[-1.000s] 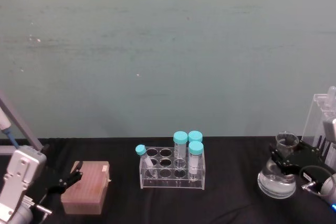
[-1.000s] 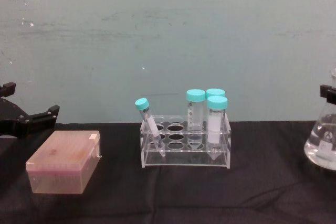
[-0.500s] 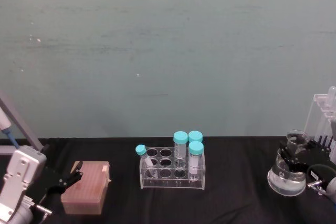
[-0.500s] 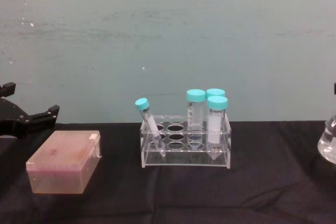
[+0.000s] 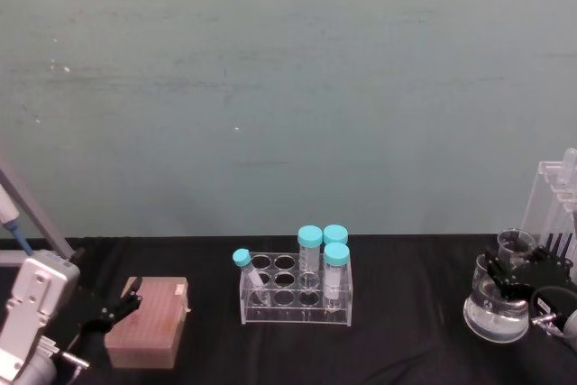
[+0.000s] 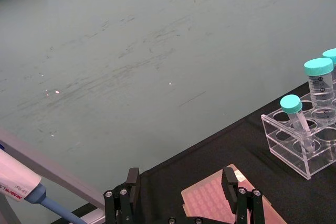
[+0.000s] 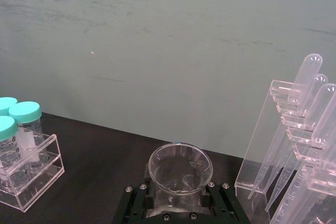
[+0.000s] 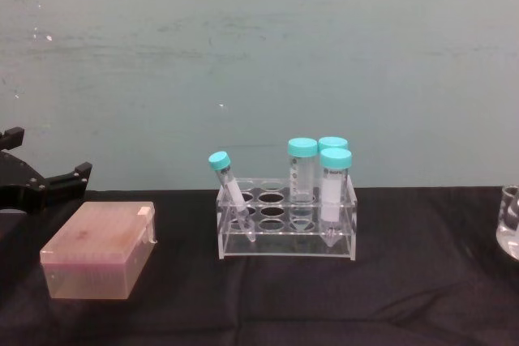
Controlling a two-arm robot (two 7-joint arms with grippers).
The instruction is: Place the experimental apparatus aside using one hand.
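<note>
My right gripper [image 5: 514,270] is shut on the neck of the conical flask [image 5: 494,311], which holds clear liquid, at the table's far right. In the right wrist view the flask's open mouth [image 7: 180,174] sits between the black fingers [image 7: 137,201]. The tall acrylic rack of long tubes [image 5: 552,194] stands just right of the flask, close beside it in the wrist view [image 7: 294,150]. In the chest view the flask [image 8: 510,231] is cut off by the right edge. My left gripper [image 5: 117,306] rests open at the far left, beside a pink box.
A small clear rack with teal-capped tubes [image 5: 297,290] stands mid-table, also in the chest view [image 8: 286,220]. A pink tip box [image 5: 147,322] lies at the left. A pipette on a stand [image 6: 16,182] is behind the left arm. Black cloth covers the table.
The right gripper has carried the flask to the right, towards the tall acrylic rack; in the chest view it has slid almost off the right edge. The left arm has not moved.
</note>
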